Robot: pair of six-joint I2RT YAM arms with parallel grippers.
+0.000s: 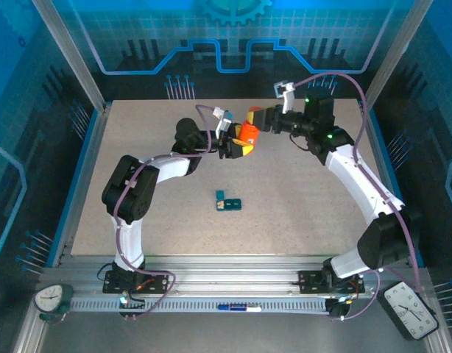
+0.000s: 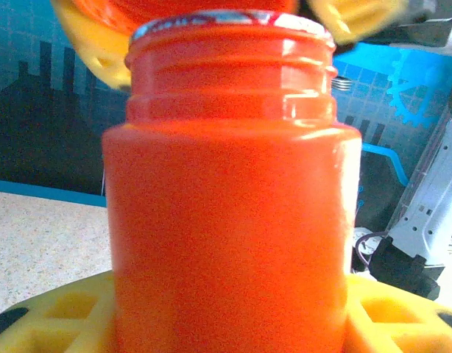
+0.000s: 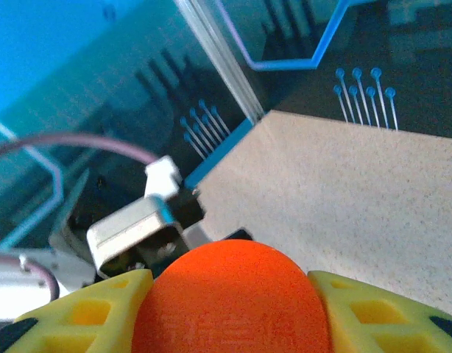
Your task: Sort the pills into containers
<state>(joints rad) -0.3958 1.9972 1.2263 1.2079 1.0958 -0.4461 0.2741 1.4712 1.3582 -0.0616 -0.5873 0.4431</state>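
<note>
early days for us — our left claw (image 1: 243, 145) grips the orange bottle (image 2: 233, 220) up off the counter (image 1: 314, 206), and the right claw (image 1: 260, 118) is pinched on its cap (image 3: 233, 301), threads showing below. no pills out as far as we can see. the containers (image 1: 228, 201) — a small dark-teal strip of cells — sit mid-counter, well apart from the bottle.

I work in a lab test cell: aluminium posts (image 1: 70, 51) flank my arms (image 1: 138, 187), gear-printed blue panels (image 1: 233, 29) stand ahead, clocks (image 1: 411, 310) behind.
</note>
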